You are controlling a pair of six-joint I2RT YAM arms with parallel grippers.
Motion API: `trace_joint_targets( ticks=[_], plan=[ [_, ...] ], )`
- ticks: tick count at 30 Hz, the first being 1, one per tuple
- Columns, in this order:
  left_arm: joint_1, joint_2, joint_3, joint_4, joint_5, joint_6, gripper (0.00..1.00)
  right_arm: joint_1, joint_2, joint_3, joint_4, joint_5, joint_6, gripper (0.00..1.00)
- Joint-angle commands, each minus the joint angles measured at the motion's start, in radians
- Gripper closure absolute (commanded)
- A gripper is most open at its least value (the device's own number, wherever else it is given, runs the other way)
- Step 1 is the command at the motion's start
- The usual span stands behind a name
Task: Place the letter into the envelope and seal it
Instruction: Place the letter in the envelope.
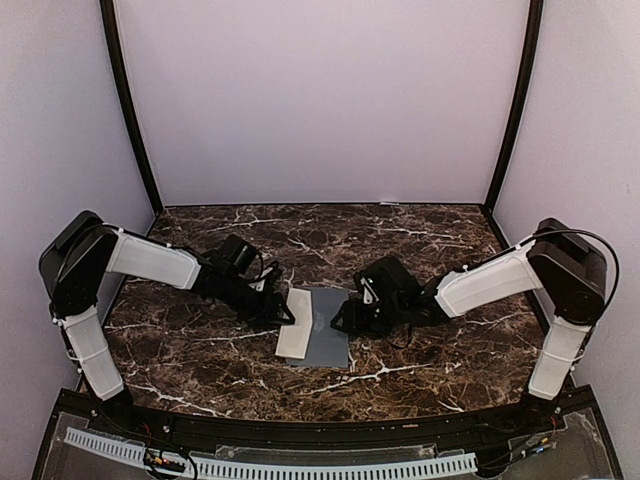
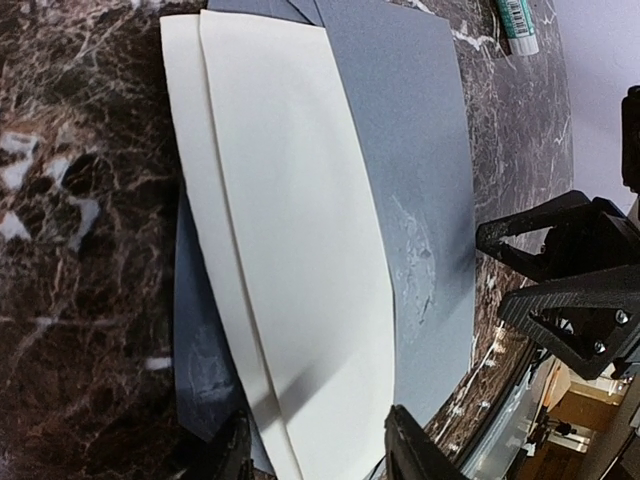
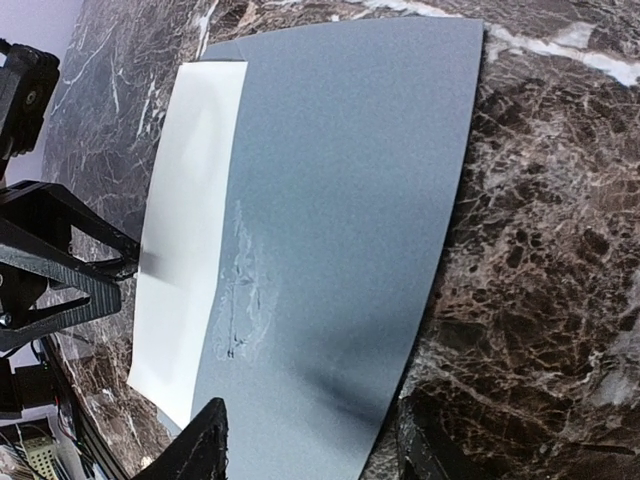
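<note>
Standing spread with nothing pinched, the left claw (image 2: 328, 455) straddles the cream letter (image 2: 290, 230), which runs from it toward 12 o'clock in its wrist view. Spread likewise, the right claw (image 3: 305, 450) brackets the grey envelope (image 3: 350, 200), which lies at its 9 o'clock from above, the letter overlapping its left side. Insertion looks the step in hand; next the letter must slide toward 3 o'clock, envelope held down.
</note>
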Motion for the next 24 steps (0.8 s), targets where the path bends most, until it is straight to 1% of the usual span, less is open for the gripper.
trace_joint_targets(
  ticks=[1,3,14,24],
  plan=[
    [-0.006,0.023,0.036,-0.026,0.019,0.016,0.6,0.008,0.021,0.01,0.034,-0.01,0.008,0.47],
    [-0.008,0.031,0.044,-0.03,0.023,0.019,0.65,0.008,0.025,0.016,0.034,-0.011,0.007,0.48],
    [-0.015,0.056,0.06,-0.029,0.032,0.02,0.82,0.009,0.034,0.023,0.04,-0.021,0.005,0.51],
    [-0.029,0.079,0.087,-0.018,0.048,0.011,0.88,0.011,0.039,0.024,0.046,-0.027,0.006,0.52]
  ],
)
